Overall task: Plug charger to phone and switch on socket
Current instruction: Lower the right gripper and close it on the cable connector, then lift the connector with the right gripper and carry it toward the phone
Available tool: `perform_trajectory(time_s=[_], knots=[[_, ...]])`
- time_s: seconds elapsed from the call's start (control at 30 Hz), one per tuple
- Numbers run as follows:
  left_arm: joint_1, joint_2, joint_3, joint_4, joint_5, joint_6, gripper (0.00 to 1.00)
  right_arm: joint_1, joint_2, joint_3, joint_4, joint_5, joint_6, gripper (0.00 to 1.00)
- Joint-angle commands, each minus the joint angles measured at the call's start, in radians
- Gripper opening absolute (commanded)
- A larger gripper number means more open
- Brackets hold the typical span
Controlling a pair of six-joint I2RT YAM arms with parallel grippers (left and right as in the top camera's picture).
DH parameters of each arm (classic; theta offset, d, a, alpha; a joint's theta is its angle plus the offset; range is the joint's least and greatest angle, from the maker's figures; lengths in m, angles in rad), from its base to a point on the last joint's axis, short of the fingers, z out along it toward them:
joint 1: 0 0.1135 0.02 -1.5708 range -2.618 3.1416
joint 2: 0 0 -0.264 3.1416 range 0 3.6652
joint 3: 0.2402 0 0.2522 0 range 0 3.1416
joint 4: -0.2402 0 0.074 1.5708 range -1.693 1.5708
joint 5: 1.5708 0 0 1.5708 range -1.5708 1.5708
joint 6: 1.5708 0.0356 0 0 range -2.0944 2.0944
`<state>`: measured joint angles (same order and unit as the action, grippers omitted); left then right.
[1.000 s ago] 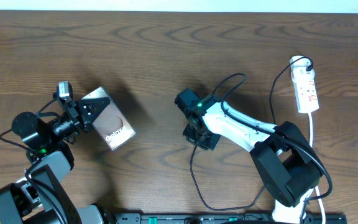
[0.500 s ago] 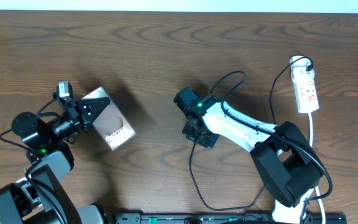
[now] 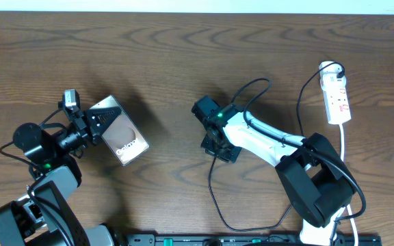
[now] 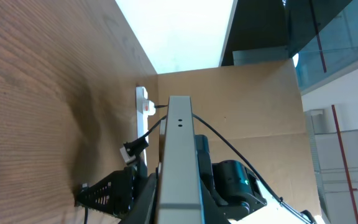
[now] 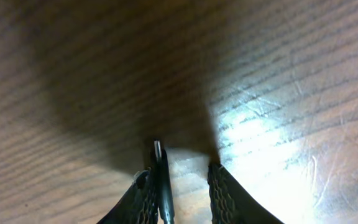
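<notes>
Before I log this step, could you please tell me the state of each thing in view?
Phone: lifted, tilted, clamped in the left hand, no cable in it.
Left hand: shut on the phone.
Charger cable: slack on the table, plug tip at the right hand.
Right hand: open, plug tip against one inner side.
Power strip: flat on the table, black plug in one end; switch unreadable.
</notes>
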<state>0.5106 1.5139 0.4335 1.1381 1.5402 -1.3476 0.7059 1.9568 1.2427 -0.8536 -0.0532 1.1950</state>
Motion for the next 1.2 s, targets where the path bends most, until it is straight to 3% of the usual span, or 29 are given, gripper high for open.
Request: perform_trajectory(time_s=[0.0,0.47,0.87,1.0,1.17], knots=[[0.006,-0.012,0.016,0.012,0.019,0.013,0.07,0.003,0.012,0.005,-0.008,-0.028,-0.007,0.24],[0.006,-0.012,0.016,0.012,0.019,0.013,0.08,0.002,0.012,0.005,-0.013,-0.030,-0.006,0.04],[0.006,-0.012,0.016,0.012,0.019,0.013,0.07,0.002,0.012,0.005,-0.012,-0.045,-0.011,0.01],[0.006,-0.012,0.016,0.012,0.019,0.013,0.07,-0.006,0.012,0.005,-0.006,-0.071,-0.057,0.01],[0.006,-0.012,0.016,0.012,0.023,0.013,0.08,-0.088,0.011,0.035,0.050,-0.249,-0.307,0.01]])
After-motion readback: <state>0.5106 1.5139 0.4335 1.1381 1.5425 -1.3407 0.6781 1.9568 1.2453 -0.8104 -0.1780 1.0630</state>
